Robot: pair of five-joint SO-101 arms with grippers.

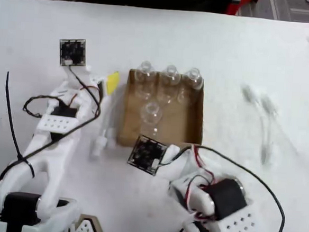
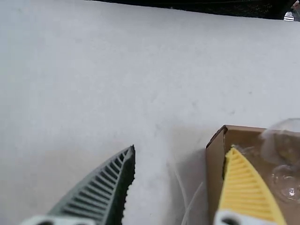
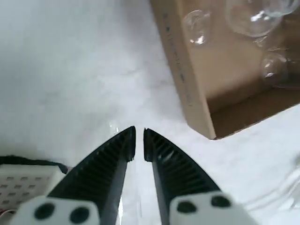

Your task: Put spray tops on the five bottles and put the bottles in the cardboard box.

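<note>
**Item 1, left gripper** (image 2: 182, 149): released, its grey and yellow fingers spread wide over bare table (image 1: 228, 41). Nothing lies between them. The yellow finger sits just beside the far left corner of the cardboard box (image 1: 181, 127).

**Item 2, loose spray top** (image 1: 102, 140): a small clear-and-white piece lying on its side on the table, just beside the box's left wall. It is a spray top with its thin tube.

**Item 3, cardboard box**: open-topped, at mid-table. It holds four clear bottles (image 1: 170, 75), three in a row along the far wall and one (image 1: 151, 112) alone nearer the middle. No tops can be made out on them.

**Item 4, right gripper** (image 3: 139, 133): dark ribbed fingers pinched almost together, with only a slit between the tips. No grasped thing is visible. It hangs over the table near the box's front corner.

**Item 5, spray tops** (image 1: 265, 107): faint clear pieces well right of the box. The identification is a judgement.

**Hazards**:
- The yellow finger could catch the box wall and shove the light box, toppling the upright bottles.
- The left gripper is close to the loose spray top and may collide with it.
- The loose spray top could roll away if nudged.
- The boxed bottles may be uncapped and need lifting out again.
</note>
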